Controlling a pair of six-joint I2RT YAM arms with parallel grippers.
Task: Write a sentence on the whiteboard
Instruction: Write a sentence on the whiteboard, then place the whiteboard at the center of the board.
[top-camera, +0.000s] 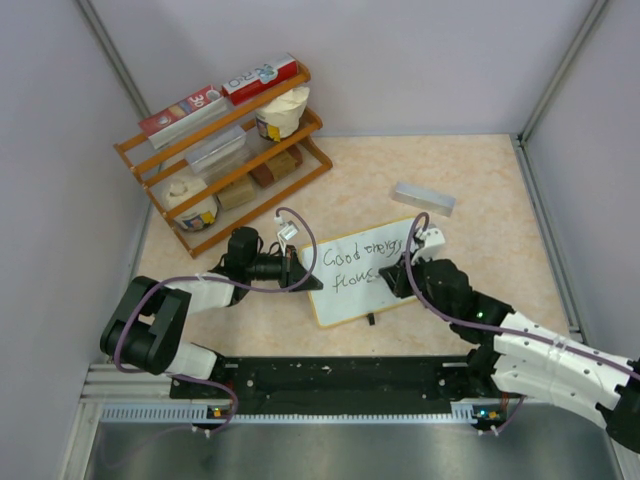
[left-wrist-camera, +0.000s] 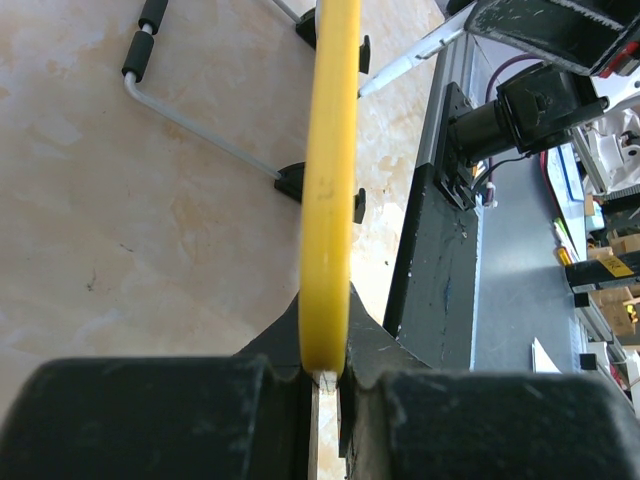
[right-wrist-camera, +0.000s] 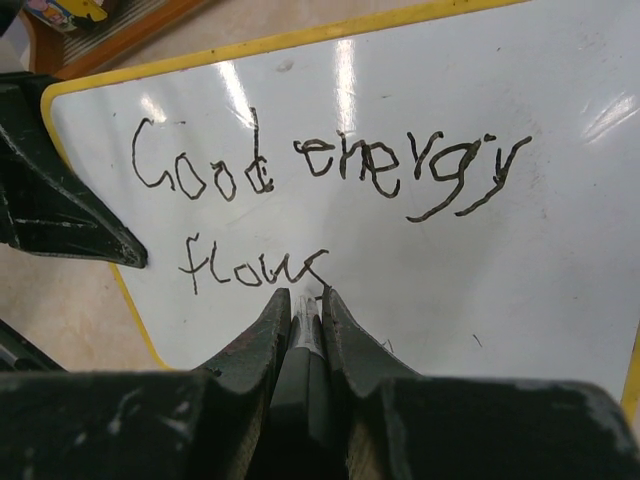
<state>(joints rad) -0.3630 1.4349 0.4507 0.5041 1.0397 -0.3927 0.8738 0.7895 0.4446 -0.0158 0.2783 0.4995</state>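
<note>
FREE: beige mottled tabletop (top-camera: 480, 170), far right | BLOCKED: orange wooden shelf rack (top-camera: 124, 148), far left; small grey rectangular block (top-camera: 423, 198) just beyond tan-framed white whiteboard (top-camera: 345, 300), centre

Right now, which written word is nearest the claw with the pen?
The word "flows", alone on the lower line, ending at the right claw; "Good" and "energy" sit above.

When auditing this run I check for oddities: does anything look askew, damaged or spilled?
The white rectangular board with a thin tan frame sits skewed on the beige table, its left edge clamped in the left gripper. Its black handwritten sentence is wobbly. Nothing looks spilled or broken.
</note>
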